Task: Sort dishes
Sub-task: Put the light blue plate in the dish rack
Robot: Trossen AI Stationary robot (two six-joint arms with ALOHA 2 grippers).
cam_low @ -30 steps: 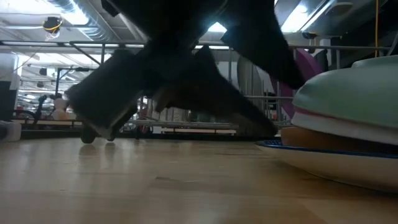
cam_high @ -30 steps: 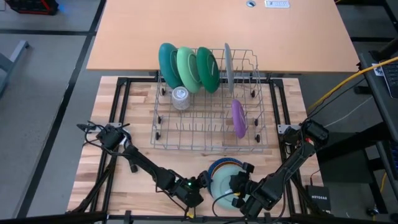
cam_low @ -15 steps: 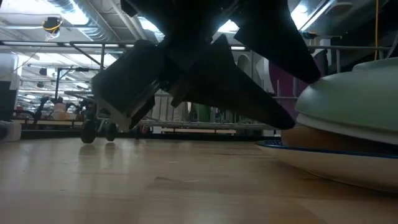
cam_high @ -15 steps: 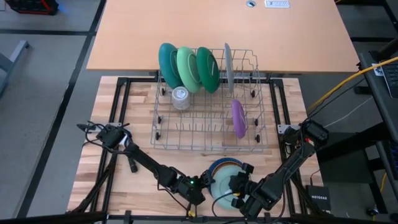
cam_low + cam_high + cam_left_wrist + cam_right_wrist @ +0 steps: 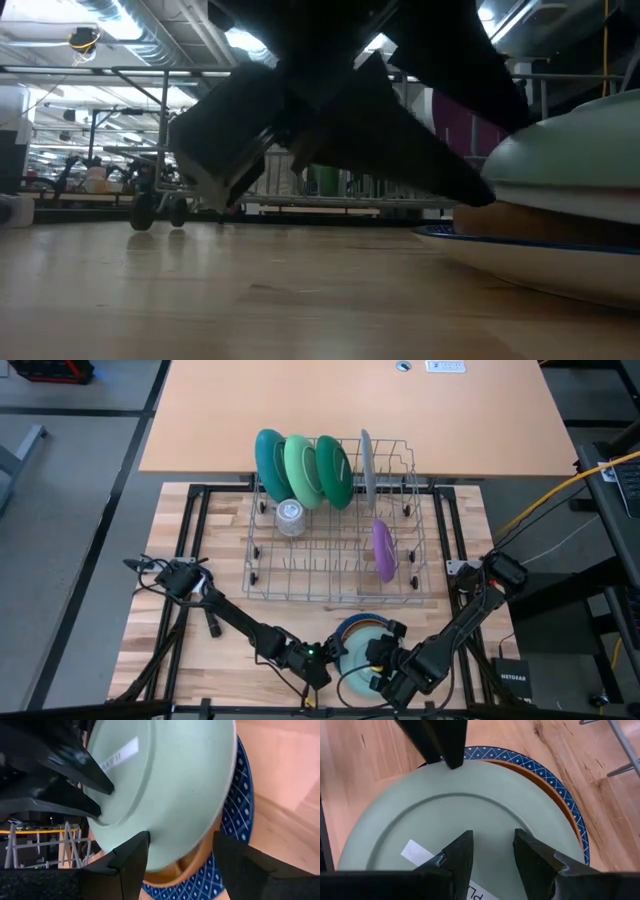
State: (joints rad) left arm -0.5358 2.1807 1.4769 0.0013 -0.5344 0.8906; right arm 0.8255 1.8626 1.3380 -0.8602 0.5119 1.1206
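Observation:
A stack of dishes [image 5: 356, 643] stands near the table's front edge. It is a blue-patterned plate [image 5: 235, 815] at the bottom, a tan dish [image 5: 192, 862] on it, and a pale green bowl [image 5: 465, 805] upside down on top. My left gripper [image 5: 181, 837] is open at the stack's left side. One finger lies over the bowl's wall and the other stands out beyond its rim. My right gripper [image 5: 492, 834] is open above the bowl's upturned bottom, coming in from the stack's right. My left gripper straddles the bowl's rim [image 5: 165, 862] from the table's left, slanting down. One fingertip [image 5: 478, 193] reaches the rim's lower edge; whether it touches I cannot tell. My right gripper's two fingertips [image 5: 102, 787] stand at the raised foot ring of the bowl's bottom, slanting down from above. They appear to rest on it, with nothing between them.
The wire dish rack [image 5: 300, 565] stands behind the stack. On edge in it are a teal plate [image 5: 270, 460], two green plates [image 5: 318, 468], a grey plate [image 5: 367, 465] and a purple one [image 5: 383, 550]. A clear cup [image 5: 290, 517] is also in it. Bare tabletop lies left of the stack.
My left gripper has edged toward the table's right, closer to the stack, and has turned a little. Its finger now reaches the pale green bowl's rim. The bowl has shifted a little; the dishes under it have not moved.

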